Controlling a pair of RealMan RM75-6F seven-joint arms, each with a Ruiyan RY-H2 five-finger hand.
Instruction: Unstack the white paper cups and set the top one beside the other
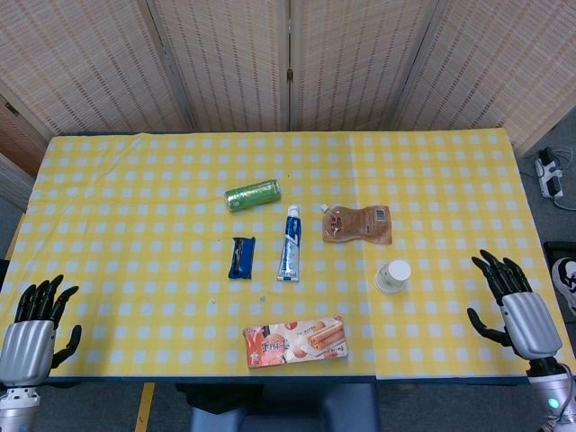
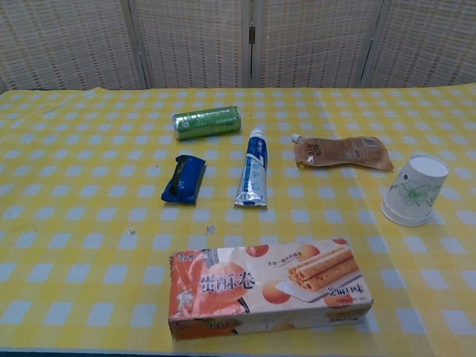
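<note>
The counter (image 1: 117, 207), spread with a yellow-and-white checked cloth, fills most of both views. At the lower corners of the head view the left hand (image 1: 34, 326) and the right hand (image 1: 515, 299) are seen at the counter's edges, each released, with fingers spread and nothing held; neither is shown in the chest view. A flat biscuit box (image 1: 295, 341) printed with rolled wafers is laid at the lower centre, near the front edge. A brown spouted pouch (image 1: 358, 224) is placed right of centre, and a blue-and-white tube (image 1: 289, 243) is laid lengthwise at the centre. A green cylindrical packet (image 1: 252, 194) is set above and left of the tube, lying on its side. The white paper cups (image 1: 392, 275) are found at the right, below the pouch, upside down and tilted in the chest view, well apart from the right hand. A dark blue wrapped bar (image 1: 241, 256) is laid just left of the tube.
</note>
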